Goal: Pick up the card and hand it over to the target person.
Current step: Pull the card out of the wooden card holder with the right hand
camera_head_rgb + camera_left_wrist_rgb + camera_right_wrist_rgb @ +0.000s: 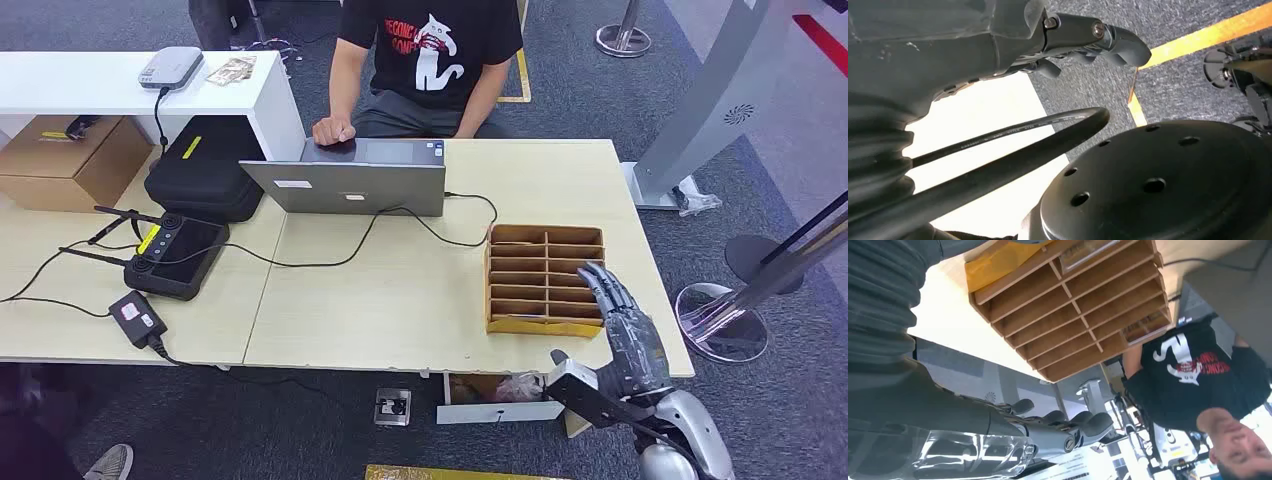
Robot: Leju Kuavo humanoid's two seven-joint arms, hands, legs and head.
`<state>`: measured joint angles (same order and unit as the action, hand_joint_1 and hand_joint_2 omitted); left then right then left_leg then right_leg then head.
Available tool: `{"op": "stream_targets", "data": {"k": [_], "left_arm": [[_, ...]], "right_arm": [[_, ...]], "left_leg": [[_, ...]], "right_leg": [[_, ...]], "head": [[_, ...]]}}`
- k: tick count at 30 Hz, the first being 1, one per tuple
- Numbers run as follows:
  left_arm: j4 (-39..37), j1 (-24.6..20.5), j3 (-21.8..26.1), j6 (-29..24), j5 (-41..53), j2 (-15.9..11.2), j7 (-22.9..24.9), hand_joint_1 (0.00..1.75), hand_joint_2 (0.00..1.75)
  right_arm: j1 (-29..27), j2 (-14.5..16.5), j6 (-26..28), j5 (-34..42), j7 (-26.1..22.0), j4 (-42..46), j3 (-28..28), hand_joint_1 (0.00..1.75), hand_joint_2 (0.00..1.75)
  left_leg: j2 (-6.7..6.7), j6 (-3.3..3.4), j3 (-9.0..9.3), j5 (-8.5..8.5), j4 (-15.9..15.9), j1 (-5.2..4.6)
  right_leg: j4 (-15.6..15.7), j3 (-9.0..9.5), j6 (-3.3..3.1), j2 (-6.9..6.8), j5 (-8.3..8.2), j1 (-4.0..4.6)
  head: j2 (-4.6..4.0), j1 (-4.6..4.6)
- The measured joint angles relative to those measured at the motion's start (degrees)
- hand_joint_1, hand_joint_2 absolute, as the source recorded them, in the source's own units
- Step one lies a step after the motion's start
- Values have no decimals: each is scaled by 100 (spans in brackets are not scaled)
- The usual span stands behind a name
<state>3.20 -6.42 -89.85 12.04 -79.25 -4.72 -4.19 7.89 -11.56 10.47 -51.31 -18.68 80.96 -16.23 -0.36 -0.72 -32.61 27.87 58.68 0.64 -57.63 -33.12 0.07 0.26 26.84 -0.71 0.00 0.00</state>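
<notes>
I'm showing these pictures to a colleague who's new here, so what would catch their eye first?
Probably the robot's right hand, fingers stretched out over the near right corner of the wooden slotted card rack on the table's right side. Next, the person in a black printed T-shirt seated across the table, one hand on the open laptop at the middle.

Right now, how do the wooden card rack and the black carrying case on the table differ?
The wooden card rack is light brown, rigid and open-topped, split into two columns of slots; the black carrying case is dark, rounded and closed. The rack sits near the table's right edge with the right robot hand over its near right corner; the case sits far left, behind the controller. Both rest on the same pale table.
</notes>
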Motion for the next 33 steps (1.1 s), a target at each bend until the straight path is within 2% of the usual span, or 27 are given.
{"op": "stream_targets", "data": {"k": [8,15,24,33], "left_arm": [[-2,-4,-3,1,-8,0,1,0,175],[-6,9,-14,5,-71,5,0,0,175],[7,-13,-15,-3,9,-5,26,0,175],[-2,-8,-15,-22,1,9,21,0,175]], "right_arm": [[25,-7,14,42,-20,-45,-9,0,175],[575,242,81,341,-193,-835,-251,0,175],[652,218,177,542,-246,-1031,-222,0,175],[897,369,273,342,-125,-1647,-373,0,175]], "left_leg": [[-14,0,0,1,0,1],[1,0,-1,0,0,1],[-15,0,-2,1,2,0],[-5,1,3,-3,-5,2]], "right_leg": [[0,3,0,-14,5,1],[0,0,0,1,-1,1],[-2,2,0,-16,6,0],[6,6,-1,-7,-1,3]], "head": [[0,0],[0,0],[0,0],[0,0]]}}
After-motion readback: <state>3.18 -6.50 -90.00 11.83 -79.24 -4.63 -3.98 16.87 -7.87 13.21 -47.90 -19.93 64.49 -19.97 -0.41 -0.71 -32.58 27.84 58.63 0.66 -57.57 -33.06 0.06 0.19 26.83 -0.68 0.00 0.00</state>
